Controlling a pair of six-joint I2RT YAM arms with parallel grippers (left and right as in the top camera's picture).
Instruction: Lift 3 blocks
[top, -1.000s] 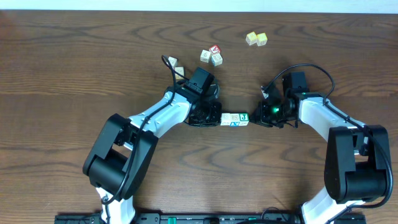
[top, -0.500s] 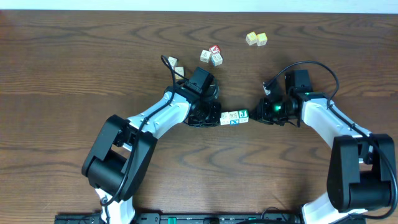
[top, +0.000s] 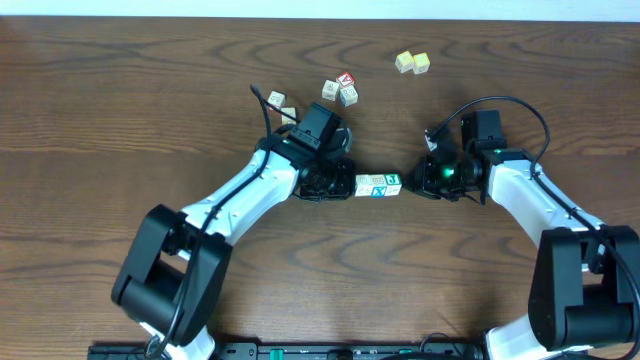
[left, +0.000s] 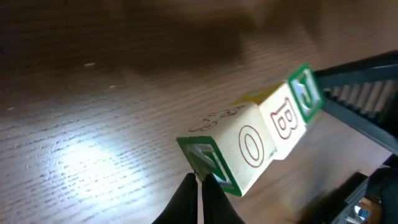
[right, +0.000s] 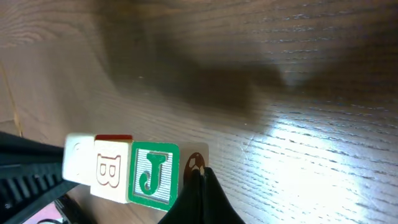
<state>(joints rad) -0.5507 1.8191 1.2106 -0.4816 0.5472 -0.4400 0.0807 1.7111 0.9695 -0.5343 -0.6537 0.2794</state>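
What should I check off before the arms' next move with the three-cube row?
1. Row of three wooden letter cubes straight, faces touching: ok.
2. Left pincer shut, tips pressing the O-faced end cube: ok.
3. Right pincer shut, tips against the green-J cube: ok.
4. Row clear of the brown wooden table: ok.
5. Loose red-lettered cubes and yellowish cube pair apart from the row: ok.

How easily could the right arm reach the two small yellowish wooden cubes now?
Probably not: the way to the yellowish cubes looks free, but right gripper and left gripper pinch the row of three alphabet blocks; leaving could drop it.
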